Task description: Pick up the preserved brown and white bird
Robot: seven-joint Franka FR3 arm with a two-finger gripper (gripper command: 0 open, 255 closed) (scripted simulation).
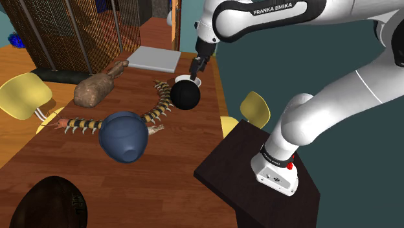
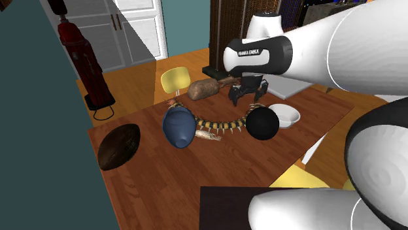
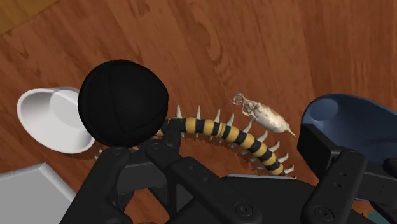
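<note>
The bird (image 3: 264, 114) is small, with a brown head and a pale whitish body. It lies on its side on the wooden table (image 1: 175, 168), between a yellow-and-black striped centipede (image 3: 235, 133) and a blue rounded vessel (image 3: 347, 118). In the shoulder view the bird (image 1: 155, 129) rests against the blue vessel's (image 1: 124, 136) right side. The second exterior view has the bird (image 2: 208, 135) just in front of the centipede (image 2: 225, 125). My black gripper (image 1: 196, 67) hangs open above the black ball (image 1: 185, 95), well away from the bird, and holds nothing. The gripper (image 2: 245, 98) stays off the table.
A white bowl (image 3: 48, 121) sits beside the black ball (image 3: 124, 103). A brown lumpy object (image 1: 96, 87) and a grey slab (image 1: 155, 58) lie at the table's far end. A dark oval ball (image 1: 48, 204) lies at the near end. Yellow chairs (image 1: 256, 107) stand around the table.
</note>
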